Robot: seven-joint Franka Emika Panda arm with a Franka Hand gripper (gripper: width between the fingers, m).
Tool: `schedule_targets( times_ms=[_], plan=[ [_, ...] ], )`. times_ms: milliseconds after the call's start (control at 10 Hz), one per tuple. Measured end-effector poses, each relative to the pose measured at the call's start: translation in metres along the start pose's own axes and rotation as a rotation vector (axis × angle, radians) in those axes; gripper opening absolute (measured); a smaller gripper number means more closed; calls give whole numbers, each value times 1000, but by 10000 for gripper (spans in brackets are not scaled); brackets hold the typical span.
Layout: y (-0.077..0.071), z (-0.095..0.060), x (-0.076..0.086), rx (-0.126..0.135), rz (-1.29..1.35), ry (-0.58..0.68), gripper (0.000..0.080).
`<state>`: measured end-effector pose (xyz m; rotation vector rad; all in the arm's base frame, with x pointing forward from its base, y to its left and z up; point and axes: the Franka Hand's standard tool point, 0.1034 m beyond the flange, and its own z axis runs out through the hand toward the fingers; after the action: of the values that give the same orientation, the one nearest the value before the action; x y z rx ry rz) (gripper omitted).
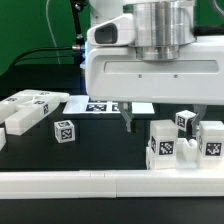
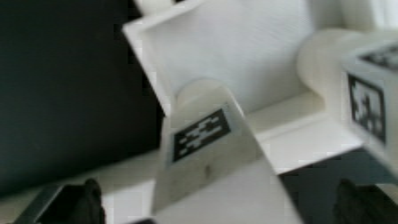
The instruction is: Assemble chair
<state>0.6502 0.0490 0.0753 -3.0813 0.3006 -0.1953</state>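
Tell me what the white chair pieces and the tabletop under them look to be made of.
Chair pieces: likely hard plastic, uniform white and smooth with a faint sheen and crisp blocky edges. Their black-and-white tags look printed or stuck on. Tabletop: black and matte, no reflections. It could be a mat or cloth, but it is too plain to tell.
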Motion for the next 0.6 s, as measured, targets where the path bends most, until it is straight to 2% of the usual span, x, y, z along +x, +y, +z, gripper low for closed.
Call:
schedule_targets(
  times_ms=[100,200,400,500,600],
  plan=[
    [-1,2,-1,-9,-119,21,649],
    [1,3,-1,-10,-83,17,649],
    [1,3,-1,-9,-24,16,391],
    [2,3,-1,-10,58,17,391],
    [2,3,-1,-11,163,11,284]
  ],
)
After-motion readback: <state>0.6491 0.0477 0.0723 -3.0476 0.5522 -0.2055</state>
